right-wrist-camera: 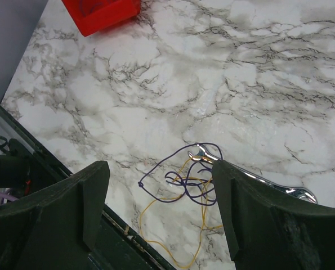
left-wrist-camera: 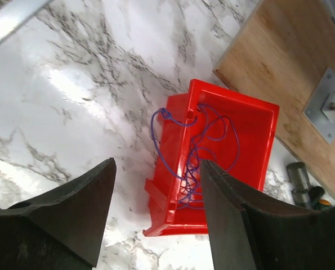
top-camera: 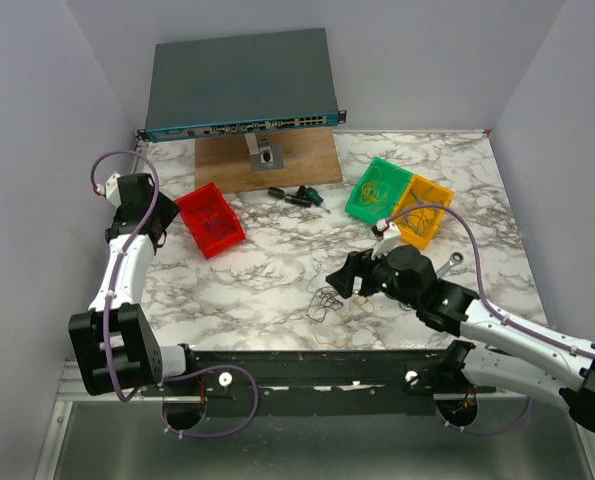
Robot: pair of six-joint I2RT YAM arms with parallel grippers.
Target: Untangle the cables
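Observation:
The cables (top-camera: pixel 326 301) are a small tangle of thin blue-purple and yellow wires (right-wrist-camera: pixel 191 184) lying on the marble table near its front edge. My right gripper (right-wrist-camera: pixel 159 171) hangs just above the tangle, open, with nothing between its fingers; in the top view it (top-camera: pixel 349 276) sits just right of the wires. One yellow strand trails toward the table's black front rail. My left gripper (left-wrist-camera: pixel 156 169) stands open and empty just left of a red bin (left-wrist-camera: pixel 251 140). In that bin lies a blue wire (left-wrist-camera: pixel 204 143), with one loop hanging over the rim.
A silver wrench (right-wrist-camera: pixel 268 181) lies against the tangle, partly under my right finger. A green bin (top-camera: pixel 377 190) and an orange bin (top-camera: pixel 424 211) with wires stand at the back right. A wooden board (top-camera: pixel 267 160), a network switch (top-camera: pixel 242 85) and a dark tool (top-camera: pixel 297 196) lie behind.

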